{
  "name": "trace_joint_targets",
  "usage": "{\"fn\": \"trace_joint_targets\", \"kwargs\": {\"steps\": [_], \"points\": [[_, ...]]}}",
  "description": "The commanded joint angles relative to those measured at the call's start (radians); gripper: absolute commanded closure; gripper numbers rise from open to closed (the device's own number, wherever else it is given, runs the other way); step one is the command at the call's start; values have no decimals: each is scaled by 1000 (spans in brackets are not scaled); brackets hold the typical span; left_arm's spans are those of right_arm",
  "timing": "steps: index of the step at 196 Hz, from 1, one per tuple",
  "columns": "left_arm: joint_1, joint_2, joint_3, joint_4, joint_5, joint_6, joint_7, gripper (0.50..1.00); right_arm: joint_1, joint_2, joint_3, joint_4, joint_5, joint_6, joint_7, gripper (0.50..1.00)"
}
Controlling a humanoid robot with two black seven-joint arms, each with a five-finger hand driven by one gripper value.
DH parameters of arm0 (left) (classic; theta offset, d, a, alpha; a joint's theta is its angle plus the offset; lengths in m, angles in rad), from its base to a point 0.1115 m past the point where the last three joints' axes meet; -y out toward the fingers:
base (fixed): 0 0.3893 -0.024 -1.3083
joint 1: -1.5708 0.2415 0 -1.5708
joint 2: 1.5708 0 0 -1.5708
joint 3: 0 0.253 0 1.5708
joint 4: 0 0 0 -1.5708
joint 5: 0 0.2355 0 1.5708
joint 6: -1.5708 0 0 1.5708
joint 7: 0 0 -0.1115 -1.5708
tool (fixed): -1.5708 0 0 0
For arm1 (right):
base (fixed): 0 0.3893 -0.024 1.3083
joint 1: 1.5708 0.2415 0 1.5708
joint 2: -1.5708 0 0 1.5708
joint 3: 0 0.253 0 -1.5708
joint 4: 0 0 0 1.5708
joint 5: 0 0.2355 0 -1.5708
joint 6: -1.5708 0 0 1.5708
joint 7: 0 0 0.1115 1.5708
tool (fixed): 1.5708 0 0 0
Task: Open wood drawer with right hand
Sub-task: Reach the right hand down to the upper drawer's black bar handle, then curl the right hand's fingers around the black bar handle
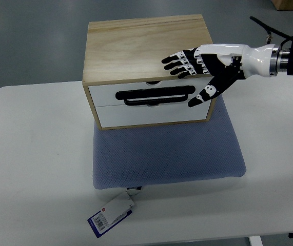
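Note:
A light wood drawer box point(146, 48) with two white drawer fronts stands on a blue-grey cushion point(167, 154). The top drawer point(151, 95) carries a black handle point(154, 96) and looks closed. My right hand point(197, 72), white and black, comes in from the right edge. It hovers over the box's right front corner, fingers spread and holding nothing. The fingers point(179, 64) lie over the wood top and the thumb points down toward the right end of the handle. The left arm is out of view.
The cushion lies on a white table point(33, 169). A blue and white tag point(111, 214) hangs from the cushion's front edge. The lower drawer point(151, 115) has no visible handle. Grey floor lies beyond the table.

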Motion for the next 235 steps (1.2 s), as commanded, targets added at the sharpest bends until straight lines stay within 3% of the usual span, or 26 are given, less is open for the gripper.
{"fn": "trace_joint_targets", "kwargs": {"steps": [1,104,235], "points": [[0,0,0,0,0,0,-1,500,9,36,-27,5,-48,0,-1,550],[0,0,0,0,0,0,0,500,23,129,-31,-39,-201,0,-1,550],[0,0,0,0,0,0,0,500,15,140,-79,-78,-224,0,0,550]]}}
